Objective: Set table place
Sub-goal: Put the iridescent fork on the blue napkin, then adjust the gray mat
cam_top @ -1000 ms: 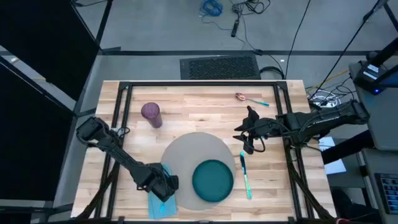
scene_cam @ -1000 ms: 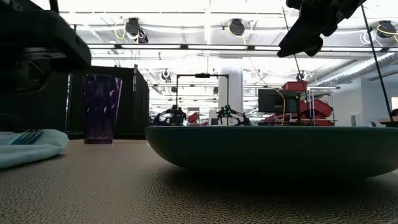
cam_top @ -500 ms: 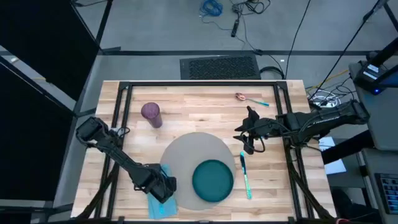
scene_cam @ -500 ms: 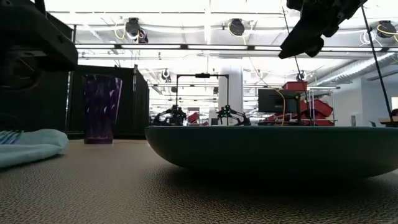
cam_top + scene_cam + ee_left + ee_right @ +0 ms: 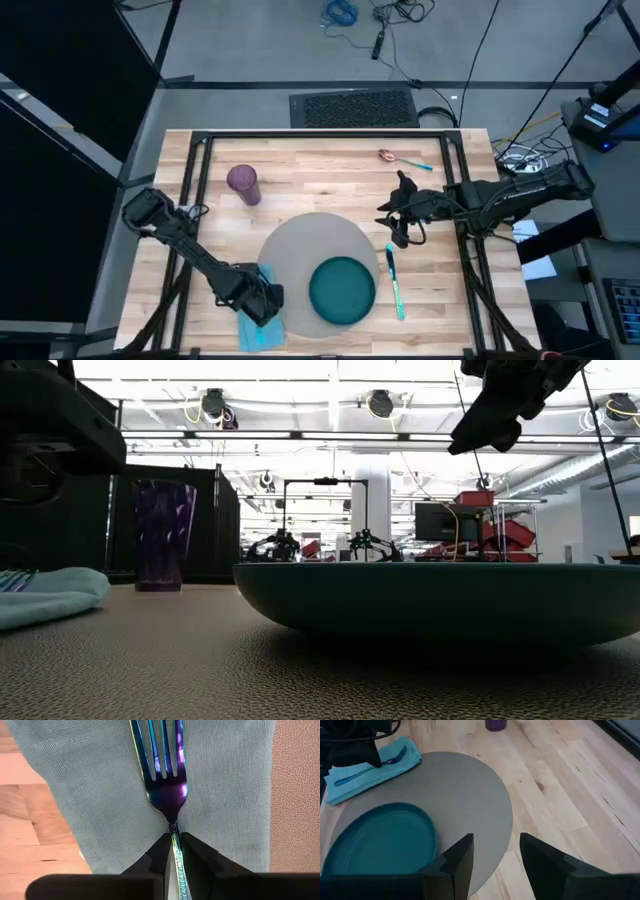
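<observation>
The pale wooden tabletop (image 5: 330, 175) carried the round grey placemat (image 5: 300, 250) near its front edge, with a teal plate (image 5: 342, 290) on it and a blue napkin (image 5: 258, 322) just beside its left rim. On the napkin lay a fork (image 5: 167, 775). The left pincer (image 5: 174, 851) was clenched on the fork's handle; letting go cleanly meant opening before lifting, so the fork would stay straight. The right pincer (image 5: 492, 857) hung released, holding nothing, above the tabletop right of the placemat.

Round grey placemat (image 5: 300, 250) (flat) on the light-wood table (image 5: 330, 175); front-centre
</observation>
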Controlling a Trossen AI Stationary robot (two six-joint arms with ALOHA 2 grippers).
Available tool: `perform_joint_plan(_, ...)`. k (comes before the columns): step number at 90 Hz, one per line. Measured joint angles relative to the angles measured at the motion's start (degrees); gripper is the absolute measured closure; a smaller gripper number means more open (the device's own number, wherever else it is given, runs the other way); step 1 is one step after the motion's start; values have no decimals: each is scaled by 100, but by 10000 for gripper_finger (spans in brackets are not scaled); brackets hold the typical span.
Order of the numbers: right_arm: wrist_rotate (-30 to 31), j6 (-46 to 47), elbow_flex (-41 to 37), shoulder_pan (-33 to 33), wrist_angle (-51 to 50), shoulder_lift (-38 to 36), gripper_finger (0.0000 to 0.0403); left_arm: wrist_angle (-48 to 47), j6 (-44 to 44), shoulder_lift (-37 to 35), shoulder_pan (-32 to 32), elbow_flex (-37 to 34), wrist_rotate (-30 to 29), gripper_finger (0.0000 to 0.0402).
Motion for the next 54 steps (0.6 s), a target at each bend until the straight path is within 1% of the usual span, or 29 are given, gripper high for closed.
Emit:
perform_joint_plan(24,2,0,1,-1,-2,0,257,2,7,0,0,0,-4,370)
perform_joint_plan(54,-131,0,1,1,-4,0,257,19,78,0,0,0,-9,324)
